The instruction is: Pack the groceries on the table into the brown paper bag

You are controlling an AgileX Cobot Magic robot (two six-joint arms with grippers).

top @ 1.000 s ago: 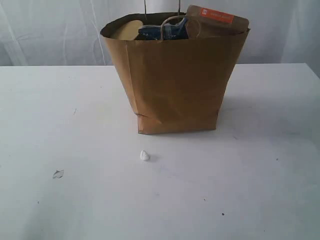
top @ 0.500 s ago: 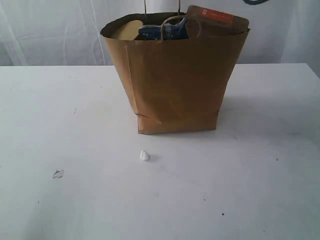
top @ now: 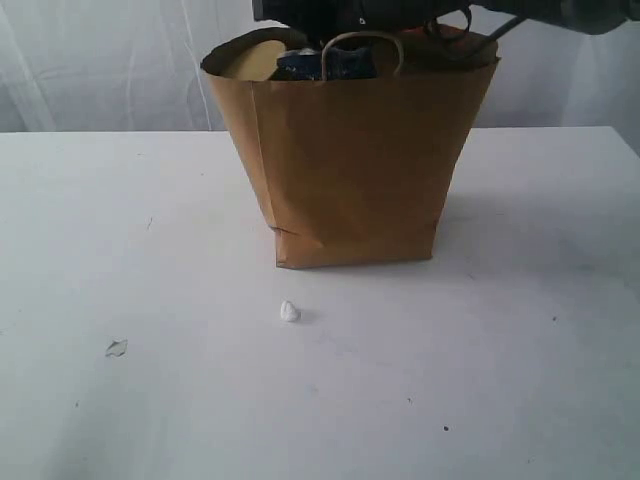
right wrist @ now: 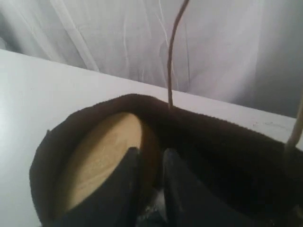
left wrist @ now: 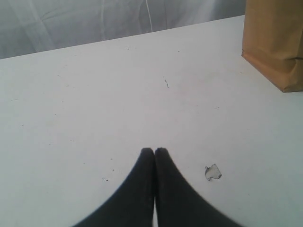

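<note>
The brown paper bag (top: 355,165) stands upright at the middle of the table (top: 500,350). A tan jar lid (top: 250,58) and a blue packet (top: 335,65) show at its mouth. One small white lump (top: 289,312) lies on the table in front of the bag. My right arm (top: 400,12) reaches over the bag's mouth. The right gripper (right wrist: 151,152) hovers just above the tan lid (right wrist: 99,161), its jaws a little apart, with nothing clearly held. My left gripper (left wrist: 154,150) is shut and empty, well above the bare table.
A small pale flat scrap (top: 116,348) lies on the table at the front left, well below the left fingertips (left wrist: 213,172). A twisted paper handle (top: 362,40) loops up at the bag's mouth. White curtains hang behind the table.
The right arm has come in from the upper right and now hangs over the bag's mouth, covering the red-labelled pouch. The bag, lump and scrap have not moved.
</note>
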